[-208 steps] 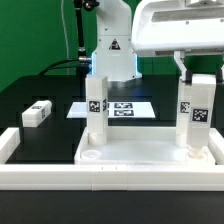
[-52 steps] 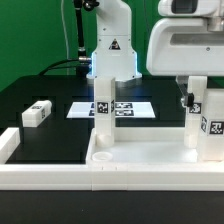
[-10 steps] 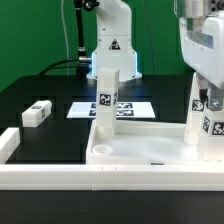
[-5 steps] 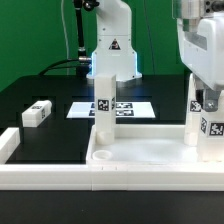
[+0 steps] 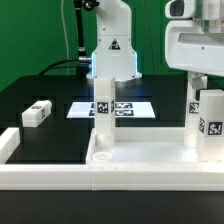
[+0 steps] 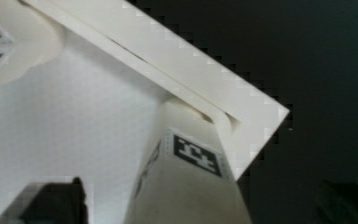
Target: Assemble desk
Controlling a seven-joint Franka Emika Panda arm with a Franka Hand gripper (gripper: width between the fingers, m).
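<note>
White plastic rimmed rectangular desk panel (image 5: 150, 152) is noted lying flat on the black tabletop (image 5: 55, 135). One white square-section tagged leg (image 5: 101, 113) is stood upright at the panel's far corner on the exterior view's left. Another upright leg (image 5: 211, 128) is seen at the panel's opposite end. The claw (image 5: 196, 82) is held above that end; it is open.

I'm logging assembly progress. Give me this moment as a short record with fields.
tabletop panel: flat on the black table, behind the border wall
left upright leg: standing at the panel's corner on the exterior view's left
front right leg: standing at the exterior view's right edge
rear right leg: upright, partly hidden behind the front one
loose leg: lying on the table, on the exterior view's left
marker board: flat, beyond the panel
gripper: above the right legs; open
</note>
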